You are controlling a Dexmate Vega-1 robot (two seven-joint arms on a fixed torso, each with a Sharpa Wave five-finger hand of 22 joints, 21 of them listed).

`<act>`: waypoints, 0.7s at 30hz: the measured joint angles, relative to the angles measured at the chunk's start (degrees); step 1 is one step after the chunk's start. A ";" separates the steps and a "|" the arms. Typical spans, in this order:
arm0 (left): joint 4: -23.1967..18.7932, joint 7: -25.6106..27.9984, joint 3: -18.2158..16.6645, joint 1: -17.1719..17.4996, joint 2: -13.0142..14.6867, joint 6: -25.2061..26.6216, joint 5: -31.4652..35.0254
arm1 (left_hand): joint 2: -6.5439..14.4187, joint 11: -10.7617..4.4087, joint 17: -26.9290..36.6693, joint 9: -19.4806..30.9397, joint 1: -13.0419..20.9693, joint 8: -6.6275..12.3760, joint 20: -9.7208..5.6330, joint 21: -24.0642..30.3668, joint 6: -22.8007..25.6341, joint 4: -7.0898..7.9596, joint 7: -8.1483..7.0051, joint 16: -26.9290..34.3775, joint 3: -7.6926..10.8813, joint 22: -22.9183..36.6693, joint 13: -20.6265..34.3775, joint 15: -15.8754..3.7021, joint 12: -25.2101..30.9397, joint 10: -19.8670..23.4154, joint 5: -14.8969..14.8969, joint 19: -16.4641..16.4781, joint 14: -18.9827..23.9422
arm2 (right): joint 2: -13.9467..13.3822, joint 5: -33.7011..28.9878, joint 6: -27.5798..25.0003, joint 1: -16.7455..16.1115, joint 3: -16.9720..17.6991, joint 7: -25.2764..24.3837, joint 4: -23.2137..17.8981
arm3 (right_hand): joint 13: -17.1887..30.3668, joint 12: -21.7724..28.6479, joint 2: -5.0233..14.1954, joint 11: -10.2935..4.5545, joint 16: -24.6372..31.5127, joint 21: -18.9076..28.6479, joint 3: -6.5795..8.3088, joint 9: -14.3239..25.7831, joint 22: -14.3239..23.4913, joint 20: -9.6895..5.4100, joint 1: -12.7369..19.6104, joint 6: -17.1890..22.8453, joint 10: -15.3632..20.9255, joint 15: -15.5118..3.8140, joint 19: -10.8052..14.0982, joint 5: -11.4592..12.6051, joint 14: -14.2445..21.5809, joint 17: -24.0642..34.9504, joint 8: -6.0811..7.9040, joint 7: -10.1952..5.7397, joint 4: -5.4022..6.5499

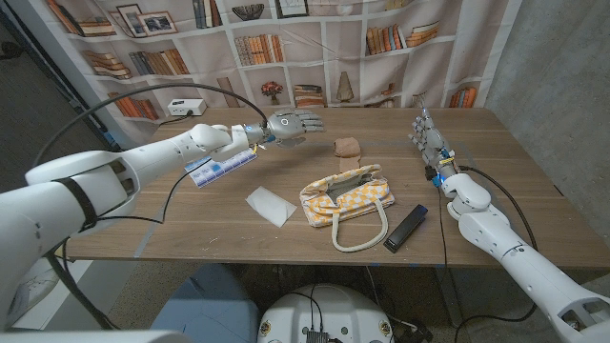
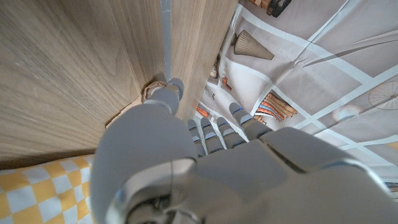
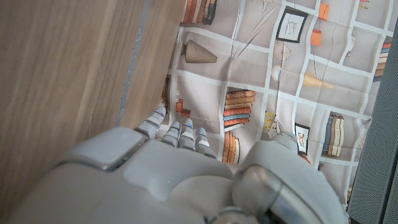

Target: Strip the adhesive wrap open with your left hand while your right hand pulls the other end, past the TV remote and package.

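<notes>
The tan roll of adhesive wrap (image 1: 347,146) stands on the table beyond a yellow checked bag. My left hand (image 1: 294,125) hovers to the left of the roll, a short gap away, fingers spread and holding nothing. In the left wrist view the left hand (image 2: 186,155) points toward the roll (image 2: 148,93), which peeks out beside the thumb. My right hand (image 1: 428,136) stands at the right of the table with its fingers extended and empty, well right of the roll. The black TV remote (image 1: 405,228) lies near the front edge. A blue and white package (image 1: 219,168) lies under my left forearm.
The yellow checked bag (image 1: 348,195), with grey items inside and a looped handle, sits mid-table between the roll and the remote; its cloth (image 2: 37,186) also shows in the left wrist view. A flat white packet (image 1: 270,205) lies left of it. A bookshelf-print backdrop hangs behind the table.
</notes>
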 measured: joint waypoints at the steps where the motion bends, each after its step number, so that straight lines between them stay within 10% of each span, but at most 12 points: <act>1: 0.29 0.00 0.20 -0.06 -0.19 0.00 0.00 | -0.10 -0.02 0.00 0.00 0.72 0.00 0.14 -0.03 -0.02 0.12 -0.02 -0.01 0.23 0.00 -0.04 0.05 -0.15 -0.44 0.28 -0.41 -0.38 | 0.00 0.01 0.02 0.00 -0.03 0.07 0.16 | 0.00 0.00 0.00 0.00 0.00 0.00 0.00 0.00 0.00 0.00 0.00 0.00 0.00 0.00 0.00 0.00 0.00 0.00 0.00 0.00 0.00; 21: 4.18 2.50 4.06 -0.21 -3.65 5.87 -0.18 | -1.89 0.50 0.01 0.00 5.59 -0.99 0.80 -0.05 -2.47 0.18 -1.23 -0.41 1.25 0.00 -0.53 1.01 -1.23 -3.98 2.28 -2.85 -3.67 | 0.42 0.30 0.16 1.02 -0.34 1.25 2.01 | 0.00 0.00 0.00 0.00 0.00 0.00 0.00 0.00 0.00 0.00 0.00 0.00 0.00 0.00 0.00 0.02 0.00 0.00 0.00 0.00 0.00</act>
